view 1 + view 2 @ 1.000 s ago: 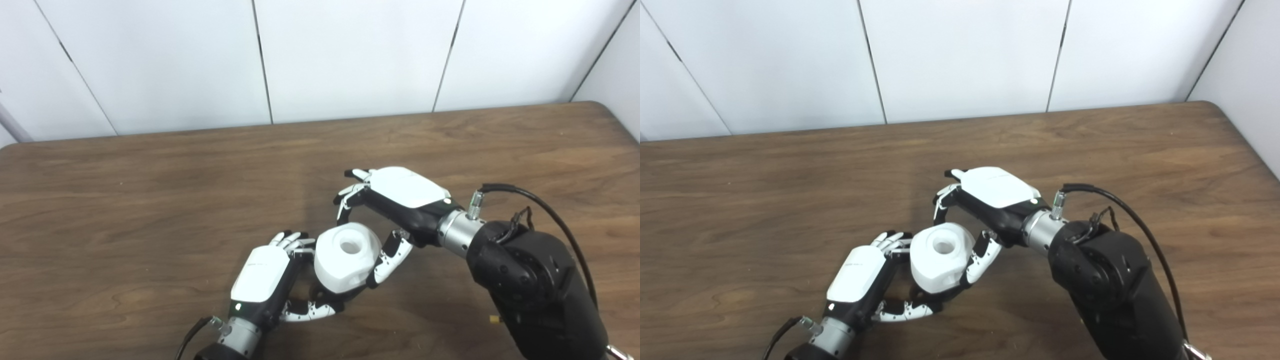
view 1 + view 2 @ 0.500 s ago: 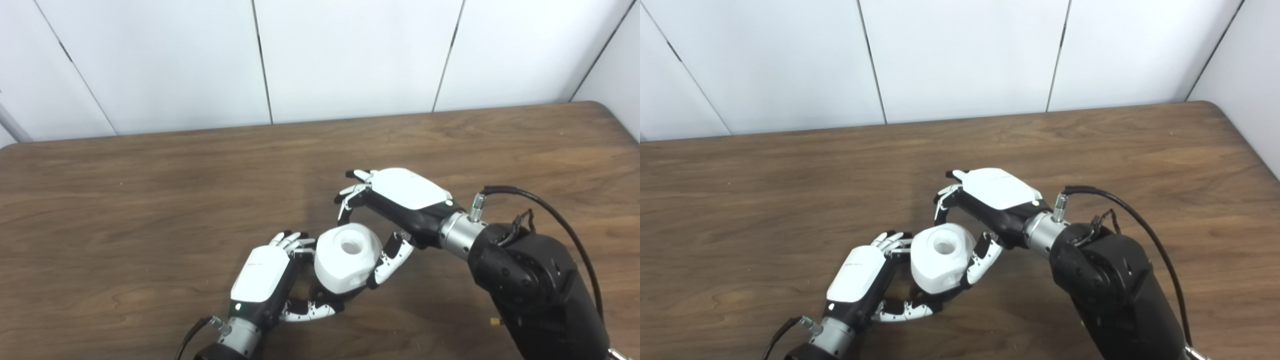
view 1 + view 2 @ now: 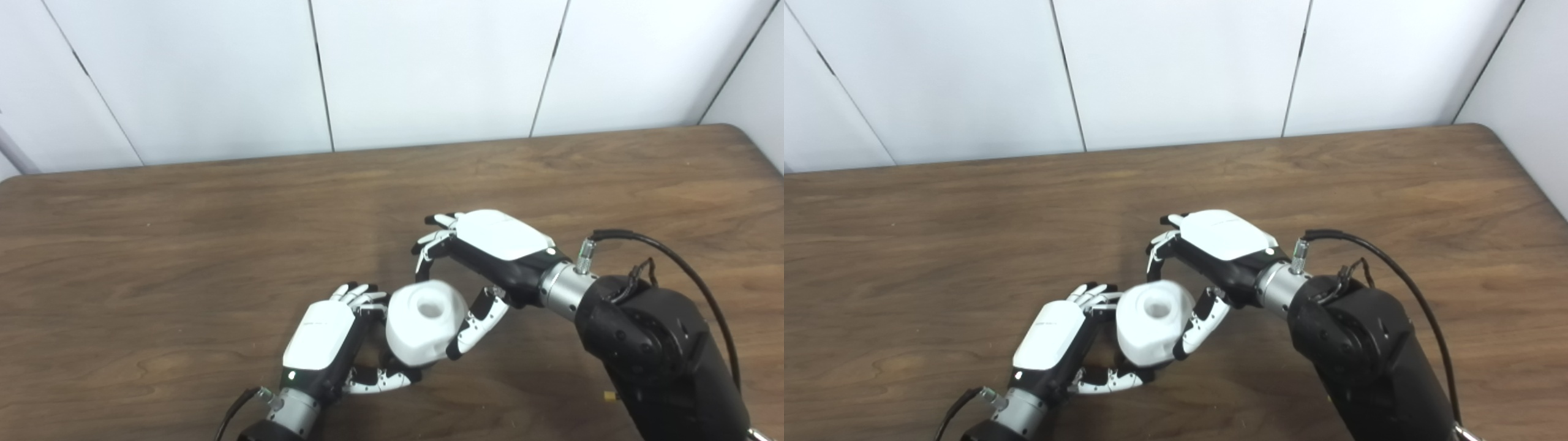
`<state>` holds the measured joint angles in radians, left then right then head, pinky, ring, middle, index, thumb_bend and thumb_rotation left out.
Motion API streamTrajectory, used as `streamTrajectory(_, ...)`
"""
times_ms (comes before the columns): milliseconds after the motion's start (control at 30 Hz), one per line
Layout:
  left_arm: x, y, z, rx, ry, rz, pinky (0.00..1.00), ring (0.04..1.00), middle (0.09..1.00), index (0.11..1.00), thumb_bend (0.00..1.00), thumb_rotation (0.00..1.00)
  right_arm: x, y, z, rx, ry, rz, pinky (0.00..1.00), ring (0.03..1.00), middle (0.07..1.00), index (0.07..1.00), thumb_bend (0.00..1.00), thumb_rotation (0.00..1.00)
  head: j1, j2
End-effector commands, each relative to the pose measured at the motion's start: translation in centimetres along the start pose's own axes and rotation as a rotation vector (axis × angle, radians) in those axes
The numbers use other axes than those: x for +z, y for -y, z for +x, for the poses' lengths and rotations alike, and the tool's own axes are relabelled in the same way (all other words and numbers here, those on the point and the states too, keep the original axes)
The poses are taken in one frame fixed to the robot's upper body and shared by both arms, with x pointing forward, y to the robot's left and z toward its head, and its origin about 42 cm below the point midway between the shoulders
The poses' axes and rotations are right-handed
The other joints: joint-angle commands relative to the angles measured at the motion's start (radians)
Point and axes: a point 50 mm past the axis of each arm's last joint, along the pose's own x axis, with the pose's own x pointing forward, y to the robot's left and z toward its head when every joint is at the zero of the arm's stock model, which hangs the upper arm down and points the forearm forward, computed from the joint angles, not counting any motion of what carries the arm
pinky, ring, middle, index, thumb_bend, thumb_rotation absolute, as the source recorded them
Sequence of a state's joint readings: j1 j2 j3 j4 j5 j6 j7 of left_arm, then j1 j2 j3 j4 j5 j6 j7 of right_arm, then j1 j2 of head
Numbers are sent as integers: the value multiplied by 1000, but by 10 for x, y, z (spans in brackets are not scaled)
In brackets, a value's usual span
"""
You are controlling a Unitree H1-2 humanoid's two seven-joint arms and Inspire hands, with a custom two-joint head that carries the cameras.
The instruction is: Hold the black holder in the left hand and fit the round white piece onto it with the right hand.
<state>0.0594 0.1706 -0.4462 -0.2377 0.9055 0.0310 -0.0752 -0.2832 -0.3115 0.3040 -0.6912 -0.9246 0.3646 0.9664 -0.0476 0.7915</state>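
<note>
Sitting low over the near middle of the brown tabletop [image 3: 184, 245], the round white piece [image 3: 422, 321] with a hole in its top is caught between both hands. The left hand [image 3: 327, 346] curls its fingers [image 3: 361, 297] and thumb around the piece's left and lower side, grasping whatever lies beneath it, though the black holder is hidden and cannot be made out. The right hand [image 3: 484, 257] arches over from the right, gripping, its thumb [image 3: 474, 321] resting against the piece's right side while its fingers [image 3: 429, 245] curl down to its far edge
</note>
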Motion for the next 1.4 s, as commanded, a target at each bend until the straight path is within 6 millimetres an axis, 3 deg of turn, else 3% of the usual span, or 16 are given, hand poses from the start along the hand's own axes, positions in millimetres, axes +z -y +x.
streamTrajectory(0,0,2,2,-25,3,20,948,889,800,486,520,44,5,14,-6,-58,28,-55,1000,981,844,602,1000,251,-1,0)
streamTrajectory(567,-1,4,3,-25,3,20,946,888,799,486,520,44,2,16,-6,-61,31,-66,1000,993,859,640,1000,308,-5,-3)
streamTrajectory(967,-1,4,3,-22,3,19,941,884,793,485,520,43,1,26,-15,-32,-4,-101,1000,1000,995,844,1000,408,-7,-4)
streamTrajectory(1367,-4,2,2,-23,0,14,945,886,795,485,520,44,-4,34,-38,28,-58,-96,1000,1000,1000,859,1000,409,-16,-3)
